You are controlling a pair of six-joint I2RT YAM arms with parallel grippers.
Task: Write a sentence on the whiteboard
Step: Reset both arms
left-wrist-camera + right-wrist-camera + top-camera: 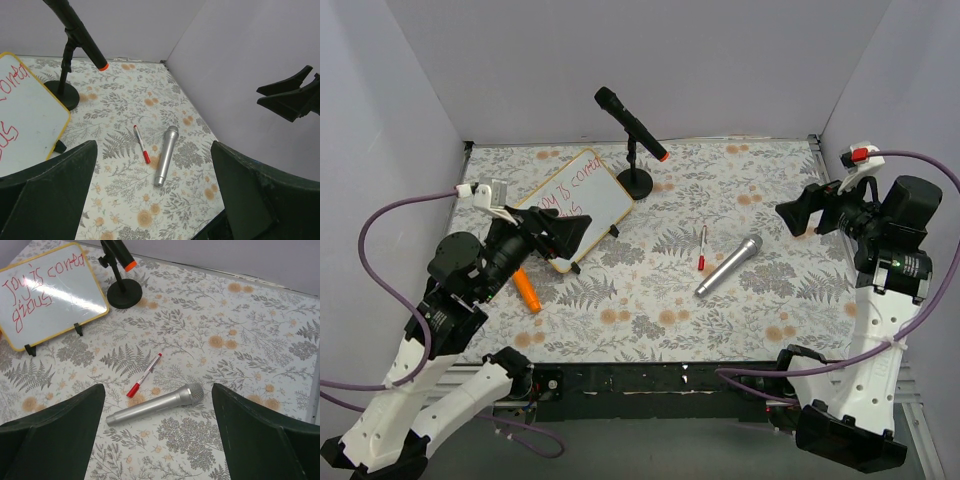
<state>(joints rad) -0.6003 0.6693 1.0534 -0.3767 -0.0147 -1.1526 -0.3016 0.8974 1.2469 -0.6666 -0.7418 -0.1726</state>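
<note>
We see both pincers spread wide and holding nothing, which suits a job that looks finished. Nearest, tucked under the arm behind the left pincer (565,238), lies an orange stick (527,290); we cannot tell what it is.

Below and just ahead of the right pincer (798,213), a silver microphone (155,405) lies flat on the flowered cloth (240,315). Just beyond it lies the red marker (144,375), near it but not touching. We judge the marker was laid there so it cannot roll onto the board. We can read no brand or label on either.

Farther out, to the far left of the right pincer and close beside the left one, the whiteboard (55,295) is propped at a tilt on two small black feet (78,330), likely so its face can be read. The sentence (42,285) is in red, in two slanted lines: "Joy is conta" above, "gious" below.

Farthest, past the board's right corner, a black microphone (632,125) with an orange band leans on a round-based stand.
</note>
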